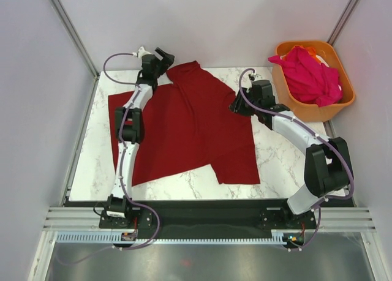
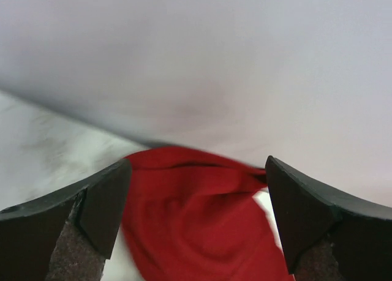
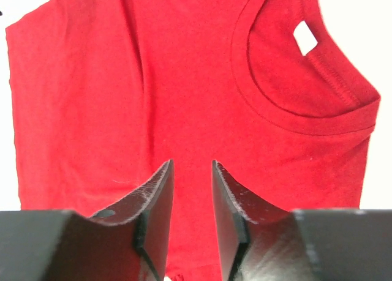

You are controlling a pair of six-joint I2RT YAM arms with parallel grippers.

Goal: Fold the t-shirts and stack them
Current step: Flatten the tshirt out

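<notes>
From above I see the dark red t-shirt (image 1: 190, 131) spread nearly flat across the marble tabletop (image 1: 282, 164), its neck end toward the right side and one sleeve reaching the far edge. My left arm lies over the shirt's left part and hides some of the cloth beneath it. The left hand (image 1: 160, 58) sits at the far edge near that sleeve; through its wrist camera its two dark fingers (image 2: 101, 210) stand wide apart with nothing between them, and only a blurred fold of red cloth shows below, cut off by the frame. The right hand (image 1: 240, 106) is at the shirt's right edge; its wrist view shows the fingers (image 3: 156, 213) close together with a narrow gap, hovering over the chest below the collar, and I cannot tell whether they pinch any fabric. A small white neck label (image 3: 305, 37) shows inside the collar. The pink t-shirt (image 1: 309, 76) lies crumpled in the orange tub (image 1: 343, 100) at the far right, its shape hard to make out.
</notes>
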